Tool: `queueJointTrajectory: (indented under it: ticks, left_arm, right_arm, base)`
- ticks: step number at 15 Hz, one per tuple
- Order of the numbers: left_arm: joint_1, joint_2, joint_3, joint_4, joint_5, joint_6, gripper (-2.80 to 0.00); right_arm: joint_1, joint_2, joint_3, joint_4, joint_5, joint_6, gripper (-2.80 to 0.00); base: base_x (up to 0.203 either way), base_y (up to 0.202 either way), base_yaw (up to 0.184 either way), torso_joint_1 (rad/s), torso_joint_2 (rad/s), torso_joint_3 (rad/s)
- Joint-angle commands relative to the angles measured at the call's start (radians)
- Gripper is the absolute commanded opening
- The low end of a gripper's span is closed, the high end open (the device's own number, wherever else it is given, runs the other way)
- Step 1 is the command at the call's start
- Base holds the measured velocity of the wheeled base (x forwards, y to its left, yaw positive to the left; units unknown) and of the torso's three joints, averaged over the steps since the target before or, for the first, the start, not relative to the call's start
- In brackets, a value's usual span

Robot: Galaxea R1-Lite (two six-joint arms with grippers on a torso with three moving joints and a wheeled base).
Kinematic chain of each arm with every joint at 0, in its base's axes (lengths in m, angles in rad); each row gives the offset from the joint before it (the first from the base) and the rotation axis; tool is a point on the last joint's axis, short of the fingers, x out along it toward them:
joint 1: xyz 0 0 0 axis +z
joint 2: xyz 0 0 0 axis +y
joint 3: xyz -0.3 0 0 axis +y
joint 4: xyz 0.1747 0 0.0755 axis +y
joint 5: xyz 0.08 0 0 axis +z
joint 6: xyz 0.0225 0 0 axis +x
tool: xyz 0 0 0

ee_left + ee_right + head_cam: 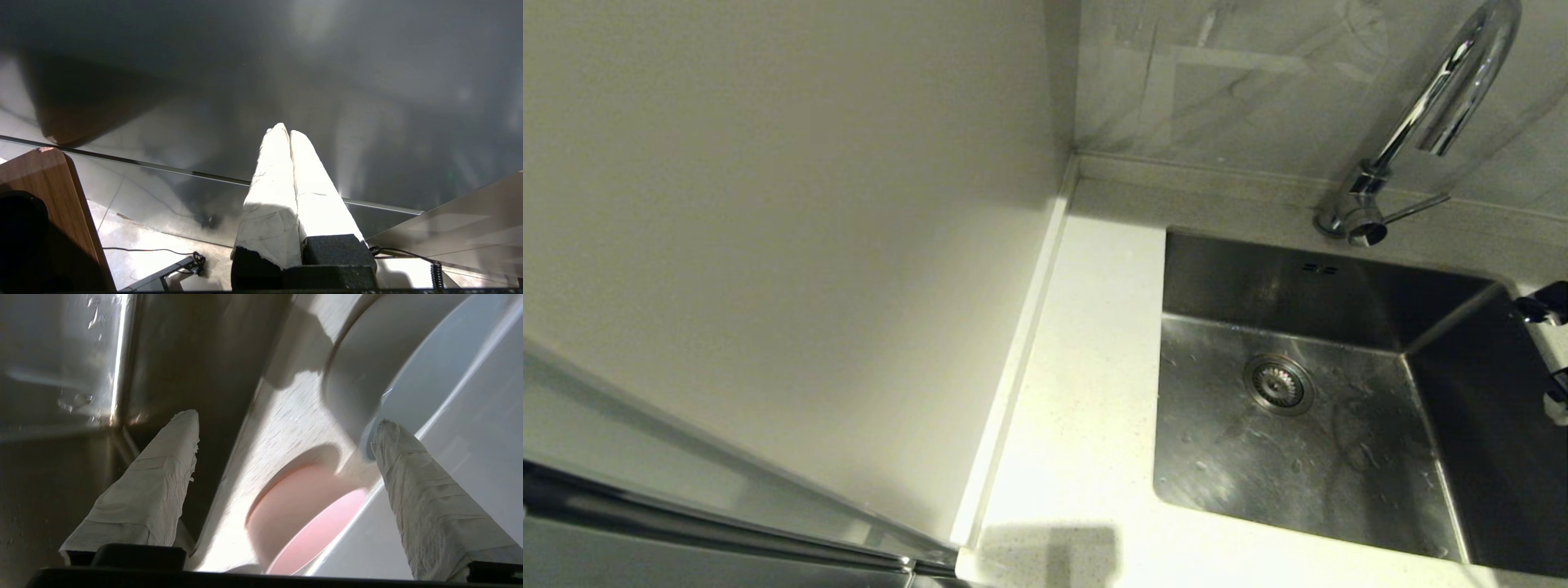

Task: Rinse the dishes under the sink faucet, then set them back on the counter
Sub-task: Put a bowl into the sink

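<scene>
the sink (1307, 425) is a bare steel basin with scattered water drops around its round drain (1278, 383). no water runs from the faucet (1437, 106), and no dish lies in the basin or on the white tabletop (1086, 367) to its left. whether any rinsing has happened cannot be told from here; the work looks to be at or near its start.

the right end effector (286, 424) hangs over the sink's right edge, its paper-wrapped fingers (163, 473) spread wide and empty. just beyond them, on the tabletop, sit the white mug (359, 375), the pink bowl (302, 514) and the pale plate (470, 396). one fingertip lies close against the mug's rim, though contact is unclear.

the left end effector (289, 132) is parked away from the sink, fingers pressed together, holding nothing.
</scene>
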Motion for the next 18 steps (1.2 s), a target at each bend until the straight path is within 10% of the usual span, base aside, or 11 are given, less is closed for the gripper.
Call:
queueJointTrajectory:
  ticks: [1, 18]
  left_arm:
    - [-0.001, 0.0, 0.003, 0.0, 0.0, -0.001, -2.8]
    - [0.0, 0.0, 0.003, -0.001, 0.0, -0.001, -2.8]
  right_arm:
    - [0.001, 0.067, -0.119, 0.069, -0.003, -0.009, 0.0]
    - [-0.095, 0.18, -0.348, 0.182, 0.0, 0.052, 0.0]
  base:
    - [0.0, 0.0, 0.0, 0.0, 0.0, 0.0]
    - [0.0, 0.0, 0.0, 0.0, 0.0, 0.0]
